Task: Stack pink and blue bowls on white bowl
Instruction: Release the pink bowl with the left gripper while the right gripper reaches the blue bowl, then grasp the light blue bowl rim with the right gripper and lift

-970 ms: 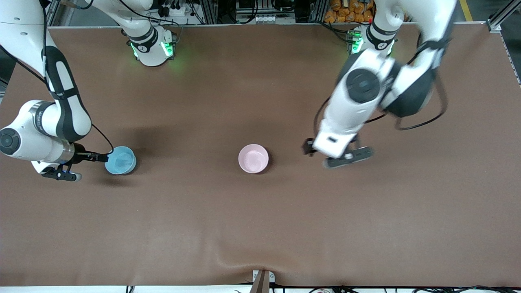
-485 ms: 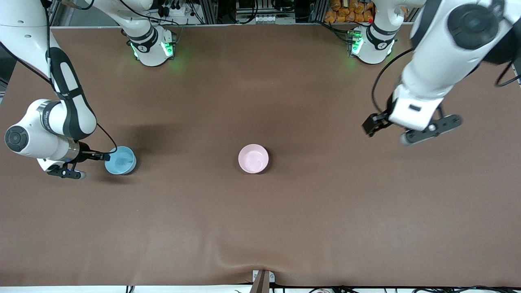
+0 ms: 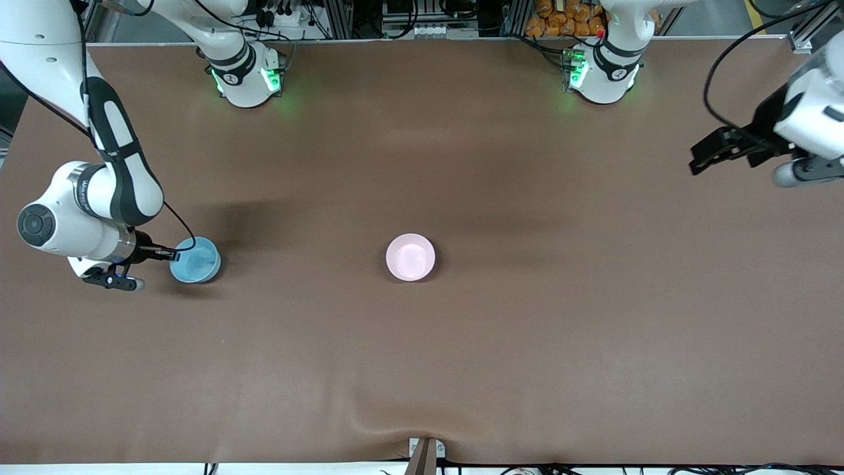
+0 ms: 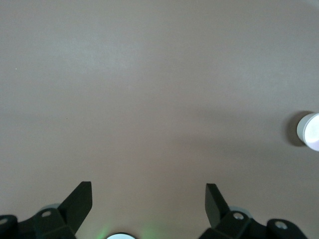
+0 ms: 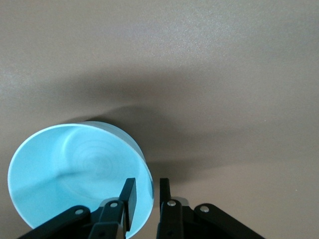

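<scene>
**Bowls, arms and pincers: the count**

Two bowls are in sight on the worktop (image 3: 461,369). One is a blue bowl (image 3: 195,260), close to the worktop's edge at the right arm's end. One is a pink bowl (image 3: 410,257), about midway between the two ends. The pink one sits on top of something pale, seen from the side in the left wrist view, but whether that is a further bowl cannot be told.

Two robot arms stand at the worktop, each on its own base, so two bases. Each arm carries one pincer: the right pincer (image 3: 173,254) and the left pincer (image 3: 700,158), two in all, each with two fingers.
</scene>
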Robot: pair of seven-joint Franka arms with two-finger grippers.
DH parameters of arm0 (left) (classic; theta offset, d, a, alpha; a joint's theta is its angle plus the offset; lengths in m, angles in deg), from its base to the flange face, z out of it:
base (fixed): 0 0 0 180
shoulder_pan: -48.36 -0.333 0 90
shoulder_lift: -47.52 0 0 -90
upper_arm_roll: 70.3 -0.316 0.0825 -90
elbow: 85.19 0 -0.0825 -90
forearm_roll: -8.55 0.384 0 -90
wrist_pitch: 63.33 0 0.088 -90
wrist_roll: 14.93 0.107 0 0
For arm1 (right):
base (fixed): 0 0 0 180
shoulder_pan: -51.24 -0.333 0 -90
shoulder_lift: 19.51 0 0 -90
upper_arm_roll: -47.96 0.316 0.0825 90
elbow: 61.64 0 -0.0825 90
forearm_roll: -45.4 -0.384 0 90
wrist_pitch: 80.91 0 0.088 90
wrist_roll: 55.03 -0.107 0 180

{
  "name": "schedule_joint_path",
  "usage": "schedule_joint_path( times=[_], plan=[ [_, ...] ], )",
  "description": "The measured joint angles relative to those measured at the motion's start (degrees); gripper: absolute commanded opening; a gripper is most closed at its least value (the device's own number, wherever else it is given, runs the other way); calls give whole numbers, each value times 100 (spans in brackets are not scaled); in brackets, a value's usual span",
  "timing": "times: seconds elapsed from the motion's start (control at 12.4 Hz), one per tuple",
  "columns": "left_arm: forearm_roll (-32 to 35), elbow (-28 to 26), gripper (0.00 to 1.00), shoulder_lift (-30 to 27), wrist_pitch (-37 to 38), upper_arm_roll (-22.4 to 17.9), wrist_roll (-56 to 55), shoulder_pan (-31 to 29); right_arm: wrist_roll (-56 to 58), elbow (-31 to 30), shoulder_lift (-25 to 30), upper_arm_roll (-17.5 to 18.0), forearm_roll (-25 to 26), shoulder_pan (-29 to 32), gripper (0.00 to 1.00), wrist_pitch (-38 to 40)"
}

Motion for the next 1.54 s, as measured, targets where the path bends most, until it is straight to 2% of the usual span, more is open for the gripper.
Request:
schedule_joint_path(
  times=[0.08,0.32,0.73,0.89,1.05,1.29,1.54],
  plan=[
    [-5,-52,100,-67,18,2,38,-11,-3,-12,0,0,-1,0,16,-1],
    [-6,-274,100,-271,26,49,38,9,-6,-28,0,0,-4,0,0,-14],
    [-6,-340,100,-337,13,51,38,5,-9,-237,126,22,-32,-18,0,-158],
    [-6,-333,100,-337,0,50,38,5,-9,31,173,78,-67,-46,0,672],
    [-6,-310,100,-337,-4,50,38,4,-9,721,213,98,-180,-126,0,1859],
    [-6,-278,100,-337,-6,48,38,3,-294,1579,297,112,-529,-414,0,3180],
    [-6,-270,100,-337,-11,44,39,11,-1340,1860,504,138,-1006,-951,0,3727]
  ],
)
